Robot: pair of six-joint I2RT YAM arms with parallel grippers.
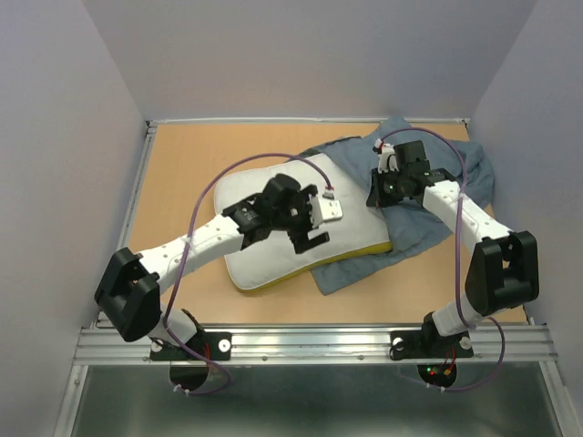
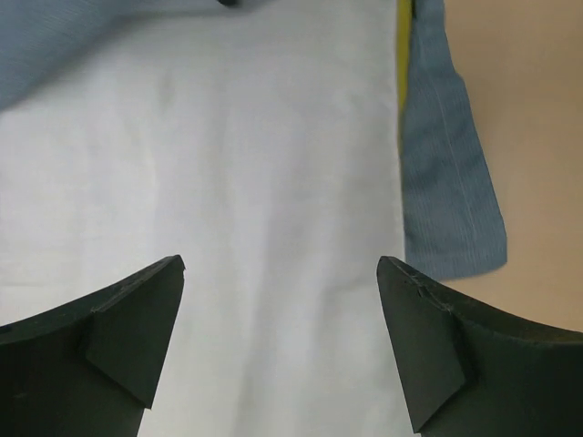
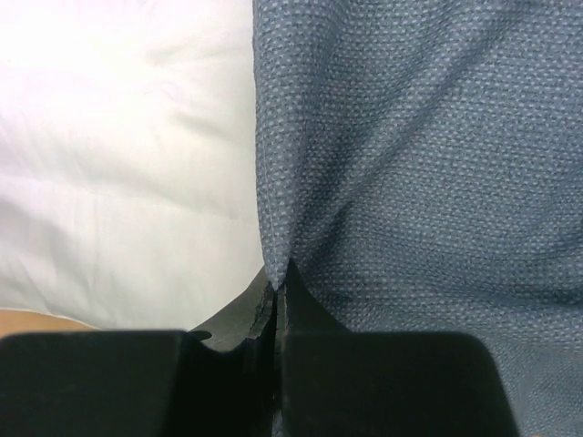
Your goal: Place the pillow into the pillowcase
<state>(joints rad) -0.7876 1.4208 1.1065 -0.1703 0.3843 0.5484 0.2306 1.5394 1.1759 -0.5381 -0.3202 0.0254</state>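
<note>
The white pillow [image 1: 273, 250] lies in the middle of the table, a yellow underside showing along its near right edge [image 1: 360, 252]. The blue-grey pillowcase [image 1: 428, 223] lies crumpled at the right, partly under the pillow. My left gripper [image 1: 314, 229] is open just above the pillow's right half; in the left wrist view [image 2: 281, 269] white pillow [image 2: 237, 182] fills the gap and a pillowcase strip [image 2: 446, 182] lies to the right. My right gripper [image 1: 375, 196] is shut on the pillowcase edge [image 3: 392, 155] beside the pillow [image 3: 118, 155], pinching a fold [image 3: 278, 273].
The wooden table [image 1: 182, 164] has a raised rim at the back and left. Grey walls enclose it on three sides. A metal rail [image 1: 310, 344] runs along the near edge by the arm bases.
</note>
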